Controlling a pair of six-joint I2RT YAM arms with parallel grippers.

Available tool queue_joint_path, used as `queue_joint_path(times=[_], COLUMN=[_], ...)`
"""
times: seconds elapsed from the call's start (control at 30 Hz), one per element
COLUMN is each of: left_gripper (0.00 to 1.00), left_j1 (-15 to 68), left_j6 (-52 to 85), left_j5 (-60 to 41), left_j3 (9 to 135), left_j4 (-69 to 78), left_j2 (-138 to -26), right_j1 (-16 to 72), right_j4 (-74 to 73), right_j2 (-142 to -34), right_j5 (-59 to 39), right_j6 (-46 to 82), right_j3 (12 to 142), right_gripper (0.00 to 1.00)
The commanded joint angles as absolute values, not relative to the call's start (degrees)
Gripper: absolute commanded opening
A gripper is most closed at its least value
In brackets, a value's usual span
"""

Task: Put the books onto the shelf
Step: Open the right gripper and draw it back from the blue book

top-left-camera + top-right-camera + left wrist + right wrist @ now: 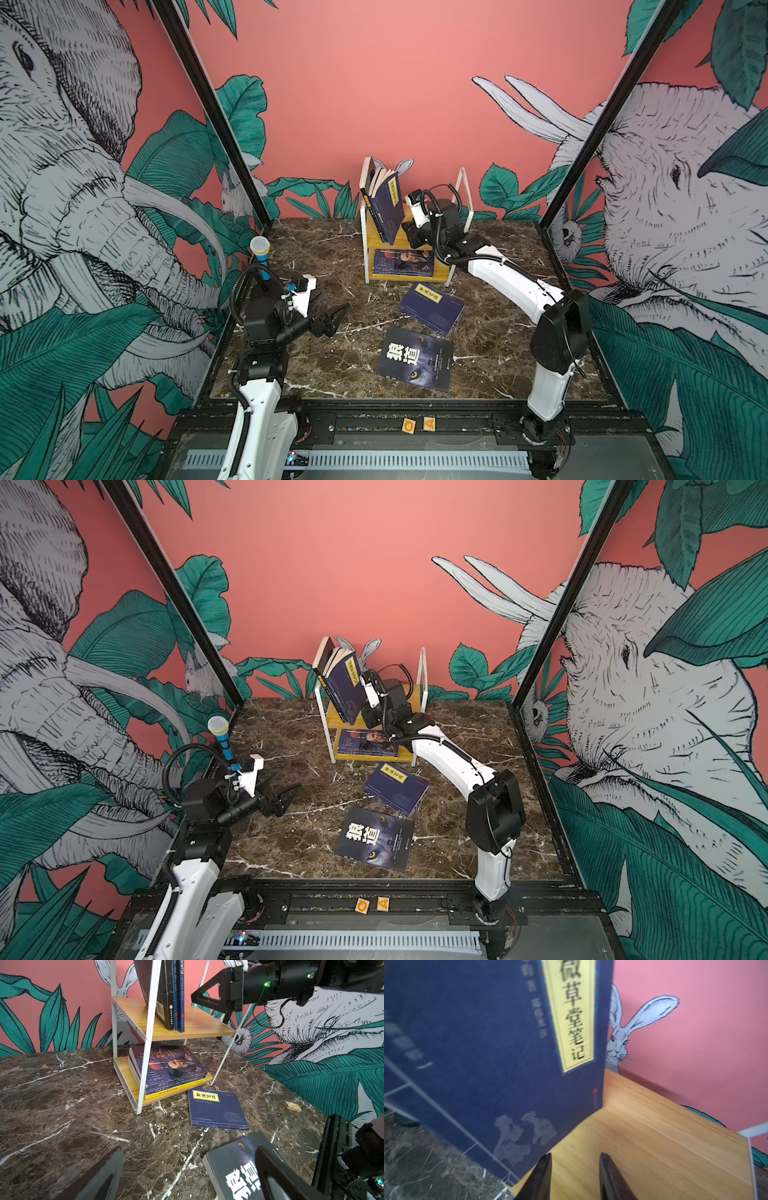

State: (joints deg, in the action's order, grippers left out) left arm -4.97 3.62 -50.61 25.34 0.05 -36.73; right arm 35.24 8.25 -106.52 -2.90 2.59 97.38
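navy book [488, 1043] stands on the shelf [654, 1136]; right claw [575, 1156] apart, empty beside it; left claw [332, 316] wide apart. next, probably: lift the flat navy book [432, 307].

Both top views look down from high behind me over the whole table [324, 257], my left wrist view sits low facing the shelf [135, 1014], my right wrist view sits close against the same shelf's leaning navy book [467, 1053].
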Motion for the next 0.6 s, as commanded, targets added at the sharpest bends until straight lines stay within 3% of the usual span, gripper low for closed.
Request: queue_joint_path(times=[0.0, 0.23, 0.57], left_gripper=[1.00, 1.00, 0.99], left_j1=[-5.2, -5.2, -5.4], left_j6=[4.0, 3.6, 4.0], left_j5=[-51.9, -51.8, -51.9], left_j3=[24.9, 25.0, 25.0], left_j4=[1.2, 0.9, 1.2], left_j2=[-36.4, -36.6, -36.6], right_j1=[35.8, 35.8, 35.9], right_j4=[7.6, 8.6, 9.9], right_j2=[-105.2, -107.4, -111.2], right_j5=[-12.0, -18.9, -18.9], right_j6=[0.9, -0.4, -0.4], right_j3=[96.8, 99.3, 103.4], right_gripper=[0.47, 0.56, 0.53])
